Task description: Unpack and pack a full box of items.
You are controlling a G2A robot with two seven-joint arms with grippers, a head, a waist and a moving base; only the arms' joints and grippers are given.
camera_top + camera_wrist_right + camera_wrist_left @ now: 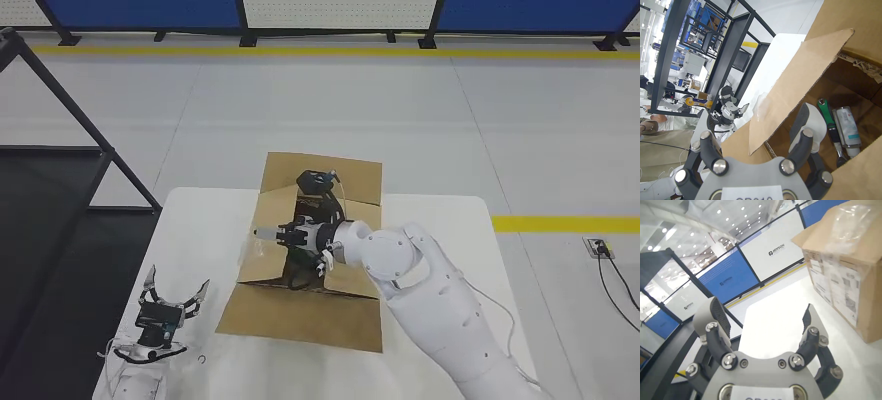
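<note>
Here the right gripper (757, 113) is wide open and holds nothing. Its fingers (807, 117) straddle the side flap (800, 75) of the cardboard box (848, 180), one outside the flap and one inside the opening. The box stands at the middle of the white table (200, 230) with its other flaps folded out. The step in hand looks like clearing this half-raised flap so the contents can be reached. To do it well, I would close on the flap near its free edge, with the cardboard flat between the pads. I would then fold it outward about its crease rather than pull upward, since a lift could drag or tip the box. Past the flap, on the box floor, a green-handled tool (826, 115) and a clear bottle (847, 125) lie side by side, touching or nearly so. With the flap aside they should be reachable from above, one at a time. Farther off, the left gripper (177, 285) hovers over the near left part of the table, well apart from the box, spread wide and empty. It could steady the box wall if the box slides.
</note>
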